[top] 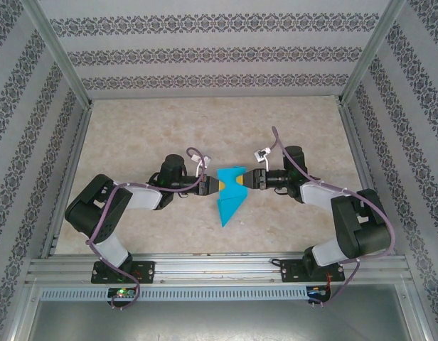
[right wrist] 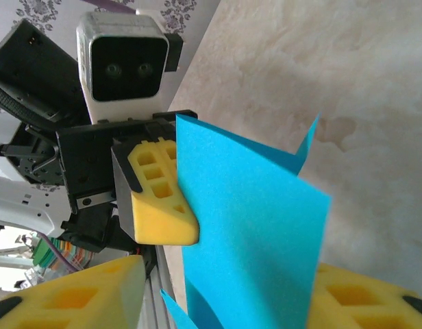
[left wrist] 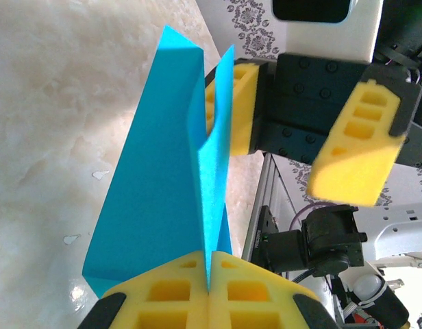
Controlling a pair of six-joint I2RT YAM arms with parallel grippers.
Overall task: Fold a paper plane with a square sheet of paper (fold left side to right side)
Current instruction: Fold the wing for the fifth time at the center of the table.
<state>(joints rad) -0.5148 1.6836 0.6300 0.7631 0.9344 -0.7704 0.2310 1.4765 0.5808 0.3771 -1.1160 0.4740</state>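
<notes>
Checking progress: the square sheet of paper (top: 229, 195) is not a flat square. From above it reads as a layered, creased shape, wide at the top and running to a point toward the near edge of the tabletop (top: 134, 135). Judged: some folds are in, but the narrow dart form is not reached. Further folds and pressing of creases remain.

Position: the paper sits at the centre of the tabletop, raised on edge between the two arms, which meet it from opposite sides. Cannot tell whether its lower point touches the surface.

Left hand (left wrist: 207, 293): closed on the paper. Both yellow pads are pressed together with the folded edge pinched between them, and the paper stands up away from the wrist camera.

Right hand (right wrist: 214, 301): jaws apart, not gripping. The paper's free edge stands in the gap between its fingers (right wrist: 365, 298). In the left wrist view one flap lies against or just beside one pad (left wrist: 231, 103), and the other pad is well apart from it. Contact with the nearer pad: cannot tell.

Judged next need: the right hand closes on that free edge so the fold can be carried across.
</notes>
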